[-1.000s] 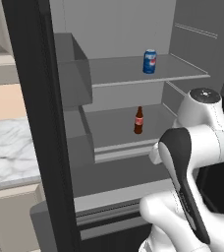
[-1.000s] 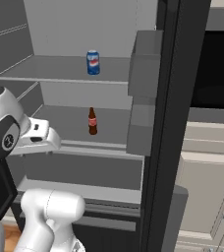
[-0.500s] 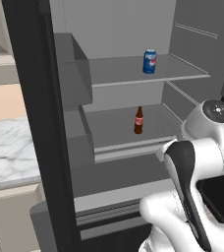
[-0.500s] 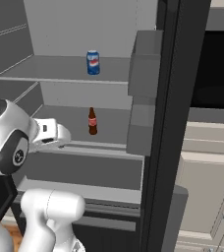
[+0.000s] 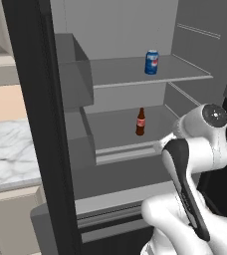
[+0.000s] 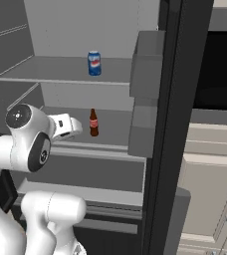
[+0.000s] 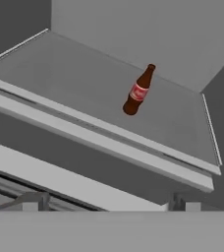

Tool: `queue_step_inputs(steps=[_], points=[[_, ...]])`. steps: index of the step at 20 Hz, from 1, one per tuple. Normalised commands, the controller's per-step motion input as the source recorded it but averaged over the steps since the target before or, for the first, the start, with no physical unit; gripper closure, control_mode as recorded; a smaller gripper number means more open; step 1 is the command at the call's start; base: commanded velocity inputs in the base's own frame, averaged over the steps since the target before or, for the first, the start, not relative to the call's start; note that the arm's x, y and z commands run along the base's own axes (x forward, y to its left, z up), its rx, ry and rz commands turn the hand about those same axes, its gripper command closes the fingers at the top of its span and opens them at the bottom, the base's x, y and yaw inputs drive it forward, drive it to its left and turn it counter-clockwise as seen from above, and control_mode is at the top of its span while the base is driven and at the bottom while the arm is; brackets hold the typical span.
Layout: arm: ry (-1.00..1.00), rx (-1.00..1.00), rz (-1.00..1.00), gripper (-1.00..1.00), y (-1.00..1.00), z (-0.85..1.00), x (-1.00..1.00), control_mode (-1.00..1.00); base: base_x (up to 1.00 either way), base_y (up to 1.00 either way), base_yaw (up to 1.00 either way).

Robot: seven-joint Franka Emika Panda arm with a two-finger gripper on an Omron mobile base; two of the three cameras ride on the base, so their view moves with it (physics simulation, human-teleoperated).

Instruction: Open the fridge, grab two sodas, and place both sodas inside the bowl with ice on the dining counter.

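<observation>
Swinging since a second ago, the arm's big joint has dropped lower and its wrist has reached in toward the cola bottle (image 6: 93, 122), while bottle and can have stayed put. Left of the bottle in the left base view stands the black fridge door (image 5: 33, 124), with a marble desk (image 5: 6, 149) beyond it. The bottle stands upright on the fridge's lower shelf (image 5: 115, 130); the blue soda can (image 5: 152, 62) stands upright on the shelf above it, slightly to its right. The gripper (image 7: 106, 203), jaws spread wide and holding nothing, sits in front of the bottle, well short of it.
</observation>
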Motion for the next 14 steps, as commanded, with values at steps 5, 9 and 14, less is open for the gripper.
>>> queue_step_inputs(steps=[5, 9, 14], points=[[-0.17, 0.0, 0.02, -1.0, -0.04, -0.22, 0.34, -1.0, 0.0, 0.0, 0.0], [-0.09, 0.0, 0.0, -1.0, 0.0, -0.13, 0.05, -1.0, 0.0, 0.0, 0.0], [-0.08, 0.11, -0.01, -1.0, 0.02, -0.05, 0.02, -1.0, 0.0, 0.0, 0.0]])
